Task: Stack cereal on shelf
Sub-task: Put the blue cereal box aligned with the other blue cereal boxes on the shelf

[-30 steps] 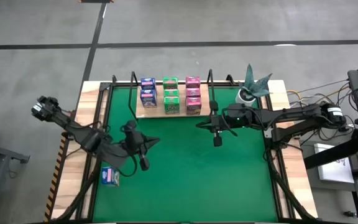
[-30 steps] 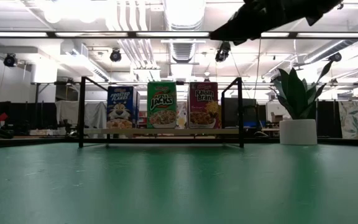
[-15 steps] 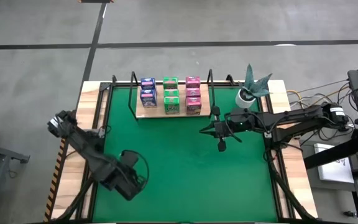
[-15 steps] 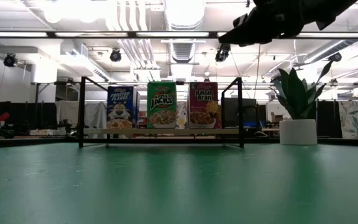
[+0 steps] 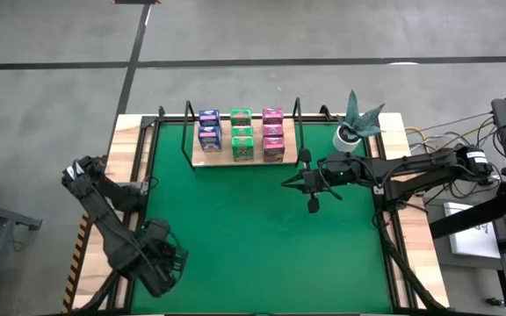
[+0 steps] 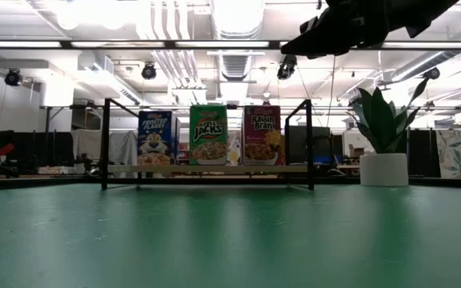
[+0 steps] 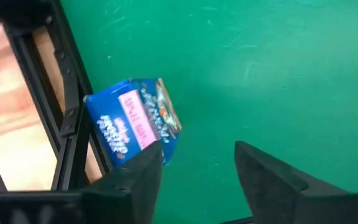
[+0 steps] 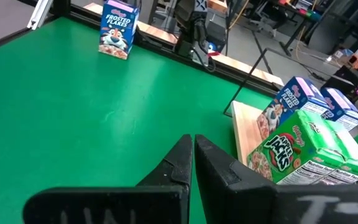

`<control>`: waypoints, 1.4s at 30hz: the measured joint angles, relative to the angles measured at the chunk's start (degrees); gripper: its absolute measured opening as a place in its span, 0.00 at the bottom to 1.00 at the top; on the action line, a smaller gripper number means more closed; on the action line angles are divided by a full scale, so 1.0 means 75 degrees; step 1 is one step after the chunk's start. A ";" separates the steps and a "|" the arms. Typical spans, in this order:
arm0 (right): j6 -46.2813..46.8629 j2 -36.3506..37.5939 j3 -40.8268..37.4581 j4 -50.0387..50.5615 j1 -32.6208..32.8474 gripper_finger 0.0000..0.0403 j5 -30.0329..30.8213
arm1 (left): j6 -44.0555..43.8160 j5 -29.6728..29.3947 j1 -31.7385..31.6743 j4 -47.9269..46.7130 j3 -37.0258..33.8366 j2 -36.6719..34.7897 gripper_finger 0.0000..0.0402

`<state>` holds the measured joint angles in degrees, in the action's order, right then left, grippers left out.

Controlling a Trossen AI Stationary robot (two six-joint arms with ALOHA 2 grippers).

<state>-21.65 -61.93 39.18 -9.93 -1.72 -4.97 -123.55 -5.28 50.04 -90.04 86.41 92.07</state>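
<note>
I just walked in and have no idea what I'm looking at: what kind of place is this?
Probably a robotics lab or workshop. Two robot arms work over a green mat with toy cereal boxes; the bare ceiling with pipes and the desks with equipment behind suggest an industrial hall.

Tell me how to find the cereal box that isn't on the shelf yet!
Start at the green mat and go to its left edge, far from the shelf. The lone blue box stands there under the left gripper; every other box is on the shelf.

Left gripper [image 5: 161, 266] hovered at the mat's [image 5: 253, 237] near-left corner; right gripper [image 5: 313, 204] hovered mid-mat just off the shelf [image 5: 220, 157], which carried eight boxes [image 5: 242, 134].
</note>
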 joint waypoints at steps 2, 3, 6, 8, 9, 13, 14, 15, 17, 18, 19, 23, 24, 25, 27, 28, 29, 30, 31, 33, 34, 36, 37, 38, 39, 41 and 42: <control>-0.0003 0.0000 0.0000 0.0000 0.0000 0.02 0.0000 | -0.0346 0.0003 0.0132 0.0003 -0.0112 0.0000 0.52; -0.0014 0.0000 0.0000 0.0003 0.0000 0.02 0.0000 | -0.0488 0.0003 0.0187 0.0006 -0.0196 -0.0001 0.55; -0.0038 0.0000 0.0000 0.0029 0.0000 0.02 0.0000 | -0.0933 0.0003 0.0318 -0.0004 -0.0559 -0.0049 0.61; -0.0033 0.0002 0.0000 0.0029 0.0000 0.02 0.0000 | -0.1112 0.0039 0.0375 0.0002 -0.0743 -0.0068 0.63; -0.0028 0.0000 0.0000 0.0031 0.0000 0.02 0.0000 | -0.1157 0.0109 0.0392 0.0004 -0.0823 -0.0088 0.64; -0.0020 0.0000 0.0000 0.0030 0.0000 0.02 0.0000 | -0.1343 0.0238 0.0464 0.0000 -0.1152 -0.0152 0.64; -0.0011 0.0001 0.0000 0.0032 0.0000 0.02 0.0000 | -0.1366 0.0237 0.0474 0.0000 -0.1206 -0.0152 0.64; -0.0008 0.0000 0.0000 0.0032 0.0000 0.02 0.0000 | -0.1369 0.0239 0.0476 0.0003 -0.1235 -0.0152 0.64; -0.0003 0.0000 0.0000 0.0032 0.0000 0.02 0.0000 | -0.1312 0.0243 0.0476 -0.0002 -0.1290 -0.0152 0.63; -0.0003 0.0000 0.0000 0.0033 0.0000 0.02 0.0000 | -0.1270 0.0277 0.0476 0.0003 -0.1315 -0.0152 0.62; 0.0002 0.0000 0.0000 0.0032 0.0000 0.02 0.0000 | -0.1233 0.0390 0.0476 0.0006 -0.1350 -0.0152 0.62; 0.0026 0.0000 0.0000 0.0102 0.0000 0.02 0.0000 | -0.1244 0.0586 0.0567 0.0020 -0.1557 -0.0152 0.61; 0.0031 0.0000 0.0000 0.0136 0.0000 0.02 0.0000 | -0.1284 0.0593 0.0590 0.0031 -0.1595 -0.0152 0.60; 0.0067 0.0001 0.0000 0.0163 0.0000 0.02 0.0000 | -0.1306 0.0605 0.0597 0.0046 -0.1627 -0.0152 0.60; 0.0105 0.0000 0.0000 0.0172 0.0000 0.02 0.0000 | -0.1327 0.0600 0.0625 0.0061 -0.1667 -0.0152 0.60; 0.0107 0.0000 0.0000 0.0177 0.0000 0.02 0.0000 | -0.1330 0.0600 0.0630 0.0064 -0.1676 -0.0152 0.60; 0.0112 0.0000 0.0000 0.0195 0.0000 0.02 0.0000 | -0.1333 0.0597 0.0638 0.0086 -0.1687 -0.0152 0.60; 0.0136 0.0000 0.0000 0.0213 0.0000 0.02 0.0000 | -0.1335 0.0597 0.0642 0.0113 -0.1693 -0.0152 0.60; 0.0151 0.0000 0.0000 0.0221 0.0000 0.02 -0.0002 | -0.1335 0.0595 0.0645 0.0142 -0.1696 -0.0152 0.60; 0.0161 0.0000 0.0000 0.0219 0.0000 0.02 0.0000 | -0.1338 0.0550 0.0642 0.0132 -0.1699 -0.0152 0.60; 0.0163 0.0000 0.0000 0.0222 0.0000 0.02 0.0000 | -0.1338 0.0482 0.0643 0.0136 -0.1700 -0.0149 0.60; 0.0166 0.0000 0.0000 0.0243 0.0000 0.02 0.0000 | -0.1373 0.0374 0.0672 0.0141 -0.1758 -0.0146 0.60; 0.0169 0.0000 0.0000 0.0264 0.0000 0.02 0.0000 | -0.1391 0.0373 0.0677 0.0161 -0.1802 -0.0146 0.60; 0.0183 0.0000 0.0000 0.0288 0.0000 0.02 0.0000 | -0.1402 0.0370 0.0677 0.0216 -0.1856 -0.0146 0.60; 0.0203 0.0000 0.0000 0.0303 0.0000 0.02 0.0000 | -0.1402 0.0376 0.0680 0.0281 -0.1916 -0.0146 0.60; 0.0213 0.0000 0.0000 0.0303 0.0000 0.02 0.0000 | -0.1402 0.0372 0.0674 0.0481 -0.2061 -0.0146 0.59; 0.0212 0.0000 0.0000 0.0303 0.0000 0.02 0.0000 | -0.1400 0.0371 0.0674 0.0610 -0.2136 -0.0146 0.59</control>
<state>-20.06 -61.93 39.18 -7.66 -1.72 -4.97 -134.05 -2.49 55.09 -85.46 70.39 90.98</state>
